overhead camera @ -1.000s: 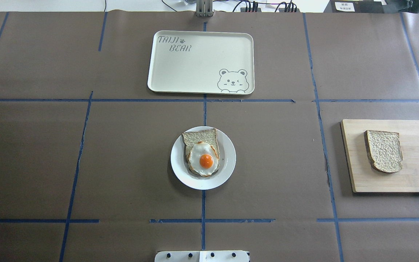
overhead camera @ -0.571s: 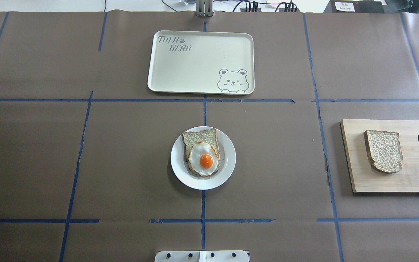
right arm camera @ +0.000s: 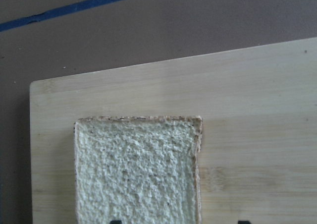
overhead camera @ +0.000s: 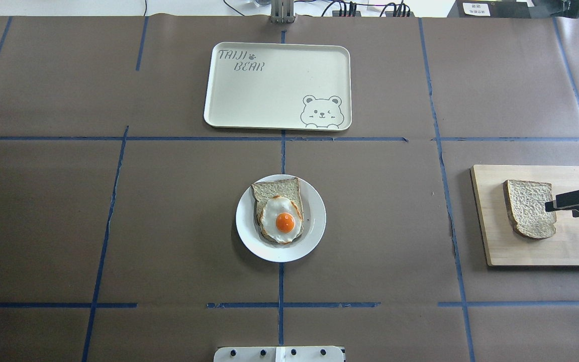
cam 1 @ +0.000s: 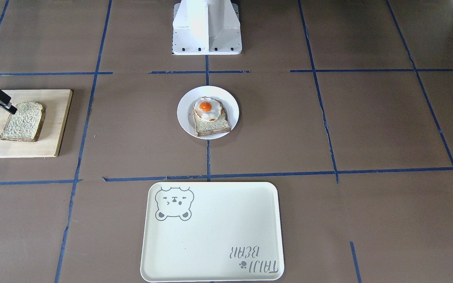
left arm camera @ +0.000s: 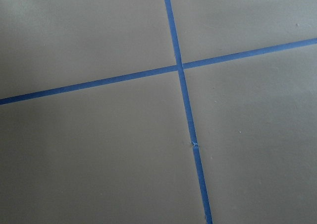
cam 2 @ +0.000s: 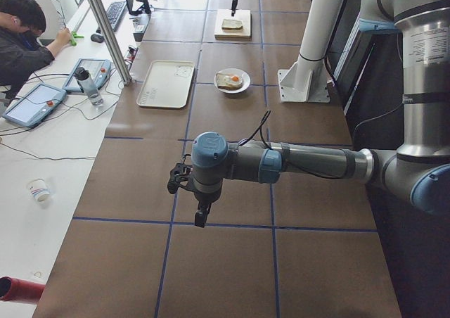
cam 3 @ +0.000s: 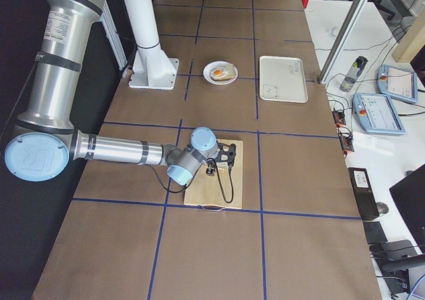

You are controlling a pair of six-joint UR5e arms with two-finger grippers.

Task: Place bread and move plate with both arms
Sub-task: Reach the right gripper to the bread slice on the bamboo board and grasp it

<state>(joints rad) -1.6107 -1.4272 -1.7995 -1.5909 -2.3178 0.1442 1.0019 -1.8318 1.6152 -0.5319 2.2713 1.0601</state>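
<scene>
The plain bread (overhead camera: 531,208) lies flat on a wooden board (overhead camera: 571,246) at the table's right; it also shows in the front view (cam 1: 24,122) and at the lower left of the right wrist view (right arm camera: 136,169). My right gripper (overhead camera: 561,208) is open and empty above the bread's right edge, also seen in the front view (cam 1: 4,112). The white plate (overhead camera: 315,221) sits at the table's centre and holds a slice topped with a fried egg (overhead camera: 283,218). My left gripper (cam 2: 186,181) hangs over bare table far to the left; I cannot tell if it is open.
A cream bear tray (overhead camera: 269,85) lies beyond the plate, at the far middle. The white pedestal base (cam 1: 207,27) stands at the near edge. Blue tape lines cross the brown table cover. Operators' tablets and a bottle sit beyond the table's far edge.
My right gripper has come in from the right edge and moved left over the board to the bread's right side. Bread, plate and tray have not moved.
</scene>
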